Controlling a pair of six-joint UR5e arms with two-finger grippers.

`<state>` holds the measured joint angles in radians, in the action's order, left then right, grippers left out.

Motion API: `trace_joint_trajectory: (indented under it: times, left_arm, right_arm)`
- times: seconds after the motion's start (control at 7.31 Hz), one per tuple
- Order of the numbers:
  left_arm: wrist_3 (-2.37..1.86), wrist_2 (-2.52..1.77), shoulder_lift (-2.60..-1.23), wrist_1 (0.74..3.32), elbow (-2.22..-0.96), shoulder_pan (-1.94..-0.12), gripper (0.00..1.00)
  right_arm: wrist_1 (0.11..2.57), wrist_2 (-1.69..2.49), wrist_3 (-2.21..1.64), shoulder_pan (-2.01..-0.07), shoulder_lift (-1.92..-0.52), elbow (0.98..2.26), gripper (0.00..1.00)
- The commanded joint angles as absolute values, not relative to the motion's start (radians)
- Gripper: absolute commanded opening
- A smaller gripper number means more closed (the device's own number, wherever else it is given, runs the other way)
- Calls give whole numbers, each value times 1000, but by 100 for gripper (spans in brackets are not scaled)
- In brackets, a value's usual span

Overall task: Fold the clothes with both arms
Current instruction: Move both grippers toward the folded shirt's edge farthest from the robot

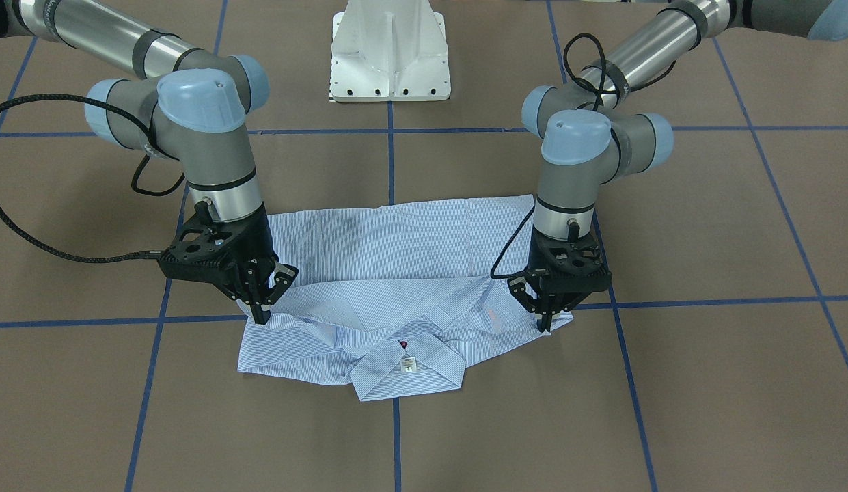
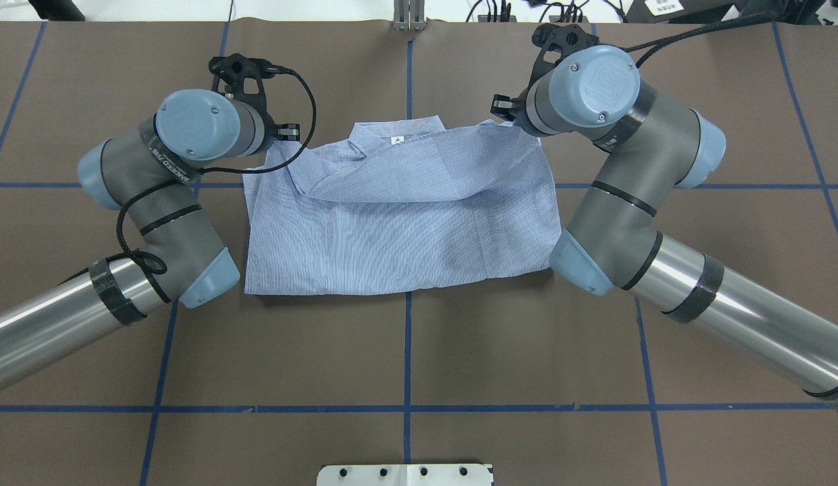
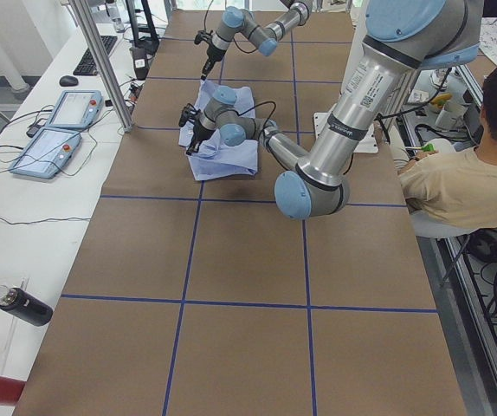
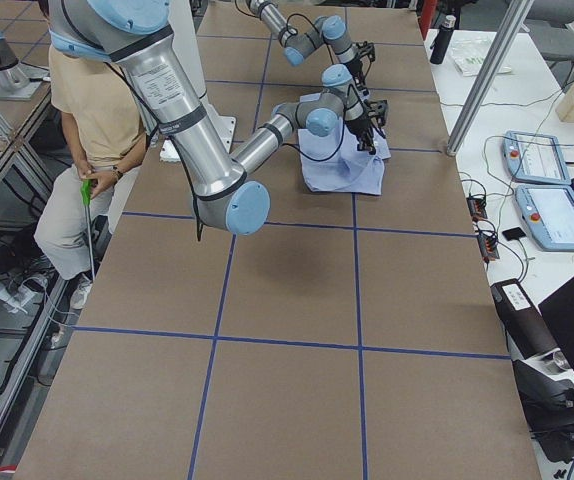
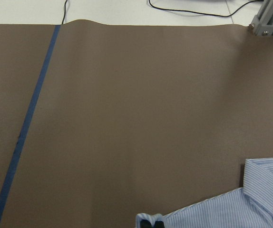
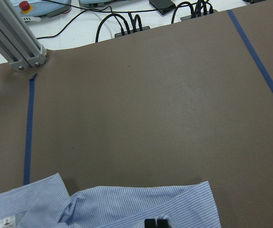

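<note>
The light blue and white striped shirt lies folded on the brown table, its collar on the side away from the robot. The top layer is doubled over toward the collar. My left gripper points down at the shirt's corner beside the collar, shut on the cloth edge. At the opposite corner my right gripper is shut on the folded edge in the same way. From overhead, both wrists hide the fingertips above the shirt.
The white pedestal base stands behind the shirt. Blue tape lines grid the table. An aluminium post and cables stand past the far edge. A seated person is beside the table, and teach pendants lie on a side bench.
</note>
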<state>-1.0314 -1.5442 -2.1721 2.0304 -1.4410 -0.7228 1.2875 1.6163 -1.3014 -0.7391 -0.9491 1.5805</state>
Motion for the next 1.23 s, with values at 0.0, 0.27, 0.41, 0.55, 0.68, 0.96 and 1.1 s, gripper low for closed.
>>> trace_joint_trajectory:
  times: [0.0, 0.27, 0.41, 0.55, 0.68, 0.96, 1.1]
  left_arm:
    - [-892, -1555, -2175, 2062, -1411, -776, 14]
    - [-867, -1557, -2174, 2065, -1396, -787, 60]
    - [-859, -1559, -2165, 2101, -1396, -787, 100]
    - [-829, -1589, -2152, 2170, -1397, -791, 100]
    - [-825, -1667, -2128, 2213, -1404, -792, 100]
    - [-836, -1681, -2126, 2241, -1408, -790, 100]
    - [-838, -1683, -2129, 2241, -1425, -782, 100]
  right_arm:
    - [1258, 1661, -1263, -777, -939, 1560, 0]
    - [1256, 1686, -1238, -795, -946, 1533, 0]
    - [1247, 1680, -1221, -790, -940, 1501, 94]
    - [1226, 1686, -1215, -796, -936, 1500, 100]
    - [1226, 1698, -1213, -804, -933, 1502, 100]
    - [1226, 1730, -1207, -808, -916, 1516, 100]
    - [1226, 1732, -1207, -807, -916, 1517, 100]
